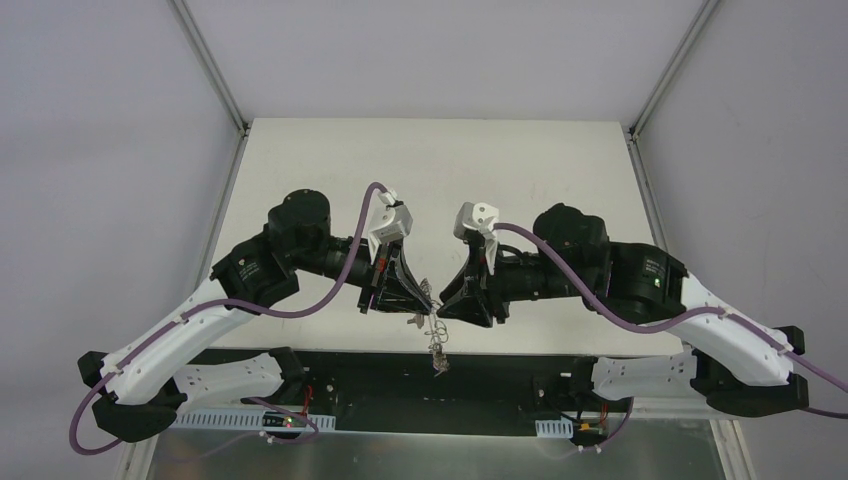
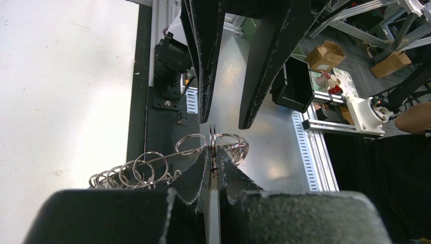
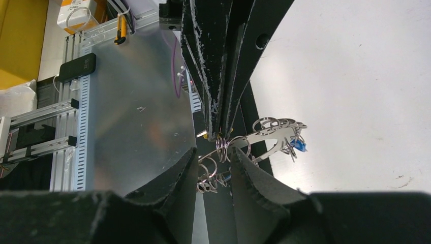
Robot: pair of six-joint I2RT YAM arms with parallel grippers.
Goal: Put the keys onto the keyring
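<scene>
The keyring [image 2: 145, 168], a silvery wire fringed with small loops, hangs between both grippers above the table's near edge; it also dangles in the top view as keyring [image 1: 437, 345]. My left gripper [image 2: 213, 150] is shut on one thin ring of it, with loops spreading to either side. My right gripper [image 3: 216, 152] faces it tip to tip and is open, with some loops of the keyring [image 3: 274, 133] in the gap between its fingers. One key's blue head [image 3: 301, 146] hangs on the keyring's far side. No yellow key can be made out.
The white table [image 1: 440, 170] lies behind the grippers. Below them run the black base strip [image 1: 400, 365] and a shiny metal plate [image 3: 132, 101]. Cardboard boxes [image 2: 328, 55] and frame rails stand off the table.
</scene>
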